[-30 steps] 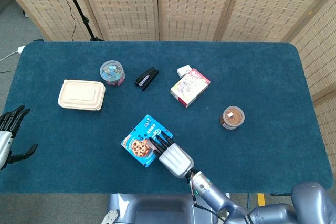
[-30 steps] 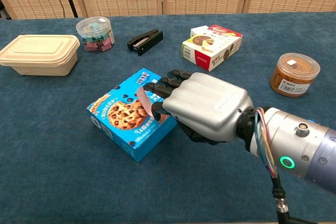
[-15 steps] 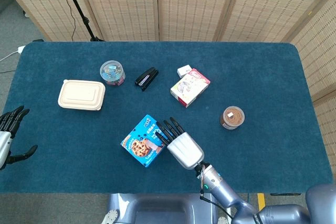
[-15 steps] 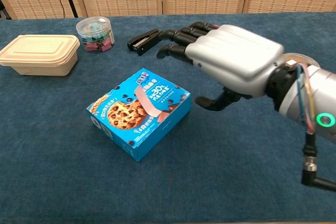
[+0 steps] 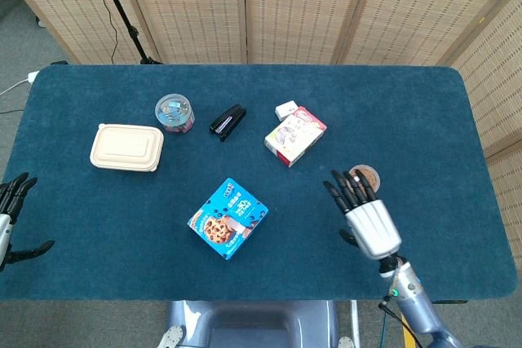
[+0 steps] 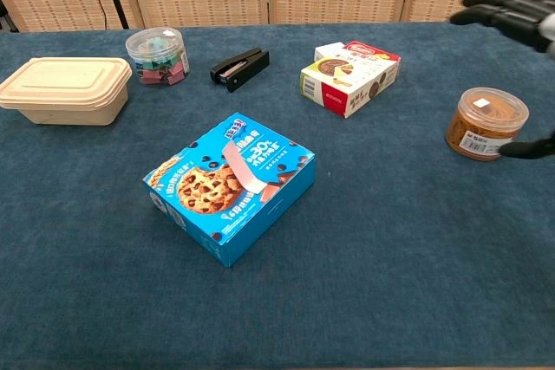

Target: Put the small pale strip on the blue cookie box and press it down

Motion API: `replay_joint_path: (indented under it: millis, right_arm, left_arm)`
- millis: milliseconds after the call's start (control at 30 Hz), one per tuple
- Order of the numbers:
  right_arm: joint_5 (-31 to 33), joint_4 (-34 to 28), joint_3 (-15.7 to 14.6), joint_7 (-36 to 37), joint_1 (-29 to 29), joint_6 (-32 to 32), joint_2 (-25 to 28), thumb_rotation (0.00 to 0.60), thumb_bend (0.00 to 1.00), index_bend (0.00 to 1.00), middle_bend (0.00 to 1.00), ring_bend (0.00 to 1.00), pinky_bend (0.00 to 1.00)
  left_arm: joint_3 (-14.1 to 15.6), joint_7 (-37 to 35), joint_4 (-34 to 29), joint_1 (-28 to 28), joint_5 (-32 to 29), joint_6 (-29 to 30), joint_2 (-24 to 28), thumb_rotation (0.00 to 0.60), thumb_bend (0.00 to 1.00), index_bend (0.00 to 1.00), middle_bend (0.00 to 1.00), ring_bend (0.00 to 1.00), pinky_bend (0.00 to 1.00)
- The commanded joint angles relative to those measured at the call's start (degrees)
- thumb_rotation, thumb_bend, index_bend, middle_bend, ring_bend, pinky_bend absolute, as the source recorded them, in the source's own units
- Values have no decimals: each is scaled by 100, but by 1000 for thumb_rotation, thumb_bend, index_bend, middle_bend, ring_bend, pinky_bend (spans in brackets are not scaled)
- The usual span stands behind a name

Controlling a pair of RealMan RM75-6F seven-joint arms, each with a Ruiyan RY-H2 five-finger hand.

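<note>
The blue cookie box (image 5: 229,218) (image 6: 230,185) lies near the table's front middle. The small pale strip (image 6: 244,171) (image 5: 236,224) lies flat across its top, with nothing touching it. My right hand (image 5: 365,216) hovers to the right of the box, well away from it, fingers spread and holding nothing; in the chest view only its fingertips (image 6: 510,13) show at the top right edge. My left hand (image 5: 11,216) is at the far left, over the table's edge, fingers apart and empty.
A brown-filled jar (image 5: 361,182) (image 6: 486,122) sits just under my right hand's fingers. Further back are a red and white box (image 5: 294,135), a black stapler (image 5: 228,121), a jar of clips (image 5: 175,113) and a beige lidded container (image 5: 126,147).
My right hand has lifted off the cookie box and swung right, ending over the brown jar. The strip stays on the box. My left hand has dropped slightly.
</note>
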Motion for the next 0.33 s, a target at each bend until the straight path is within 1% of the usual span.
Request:
replay_joint_path:
  millis: [33,200,333]
  right_arm:
    - [39,324,-144,437,-393,273,292,600,0,47,0,0,0]
    - [222,685,-158,899,-736,398,426,600,0,48,0,0,0]
    - [301,941,-104,1282,-902,407,427,600,0,62,0,0,0]
  left_arm:
    - [59,3,129,74,47,58,-97,600,66,0,0,0,0]
    - [90,63,317,128,36,77,-236,600,66,0,0,0,0]
    - [78,123,378,125,17,59,-292,600,65,0,0,0,0]
